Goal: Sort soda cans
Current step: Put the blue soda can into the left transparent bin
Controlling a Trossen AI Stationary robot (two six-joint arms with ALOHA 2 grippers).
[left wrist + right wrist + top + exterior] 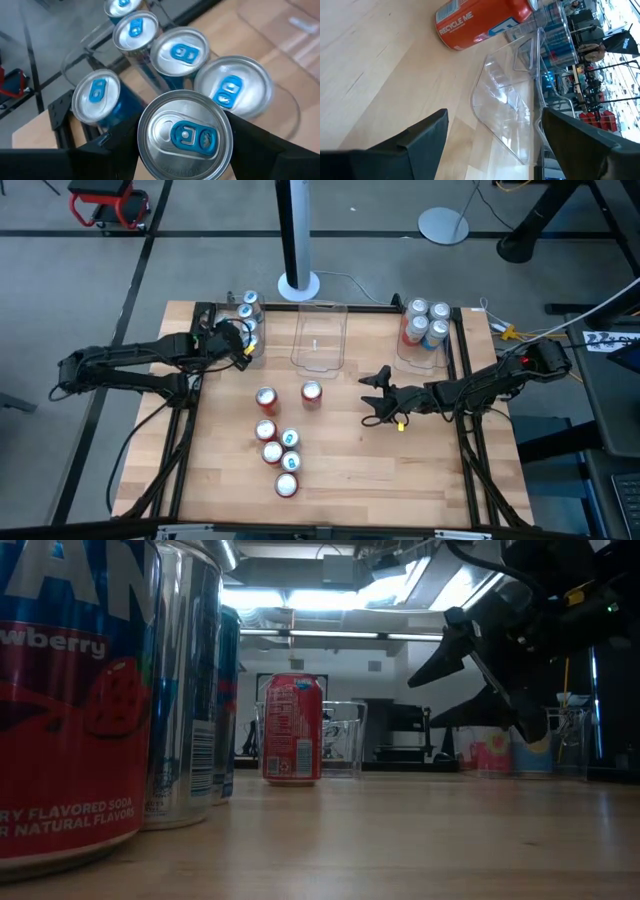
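Observation:
My left gripper point(243, 340) is at the left clear bin point(232, 358), shut on a soda can with a silver top and blue tab point(185, 135). Several blue cans point(180, 52) stand upright in that bin around and below it. My right gripper point(378, 395) hangs open above the table right of centre, holding nothing; it also shows in the low view point(480, 670). Two red cans point(265, 398) point(311, 393) stand mid-table. A cluster of several red and teal cans point(280, 452) stands nearer the front edge. My left gripper pinches the can's side wall just under its rim point(142, 150) between its two fingers point(107, 150), one on either side. The fingers slant down from the table's left. The can is upright, its top nearer the camera than its neighbours' tops; its base is hidden.
An empty clear bin point(318, 338) stands at the far middle, seen close ahead of my right gripper point(510, 100) with a red can point(480, 17) beyond it. A right bin point(402, 362) holds several cans. A black post point(297, 230) rises behind the table.

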